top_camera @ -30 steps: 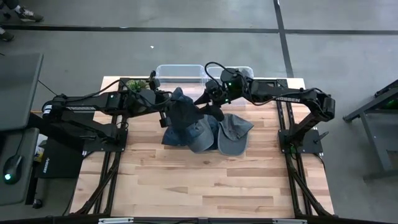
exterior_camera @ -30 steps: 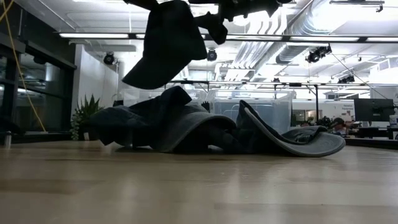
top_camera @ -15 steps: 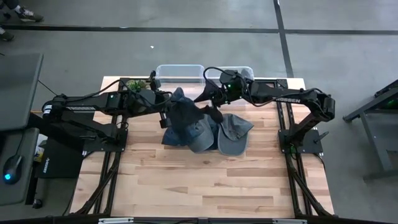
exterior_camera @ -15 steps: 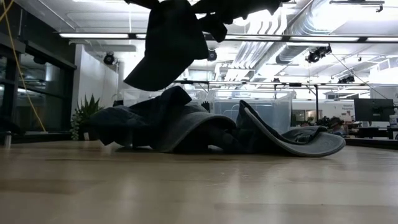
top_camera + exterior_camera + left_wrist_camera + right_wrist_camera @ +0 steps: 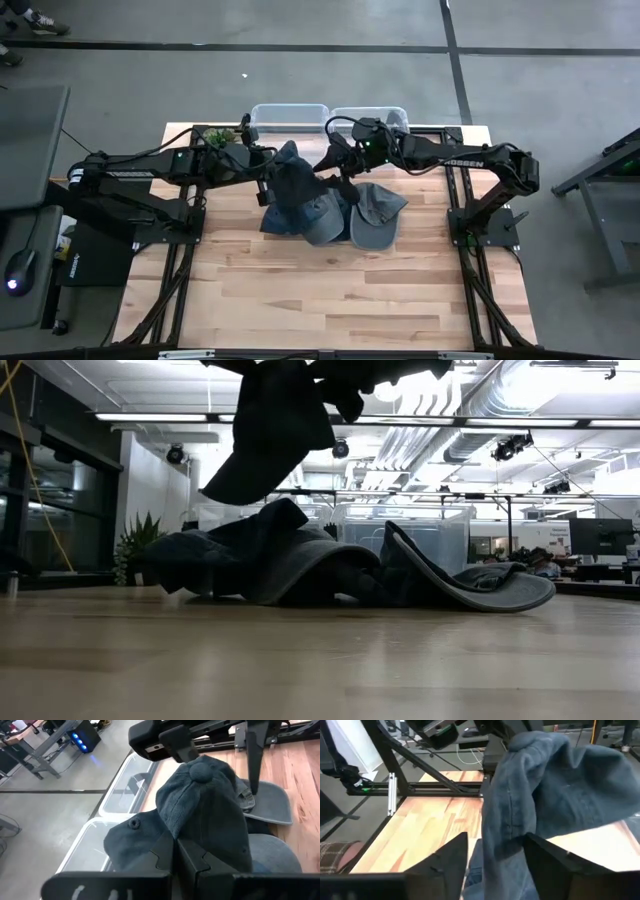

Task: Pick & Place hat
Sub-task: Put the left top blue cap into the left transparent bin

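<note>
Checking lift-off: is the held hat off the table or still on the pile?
Off the table: the hat hangs from the shut left gripper, above the pile.

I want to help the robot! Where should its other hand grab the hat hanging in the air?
Probably the loose hanging edge of the lifted hat, coming from the right. The left gripper already pinches one side, so the cloth droops between the right gripper's open fingers.

The right hand (image 5: 331, 170) is being brought in against the lifted hat (image 5: 292, 180), its fingers being narrowed around the fabric.
</note>
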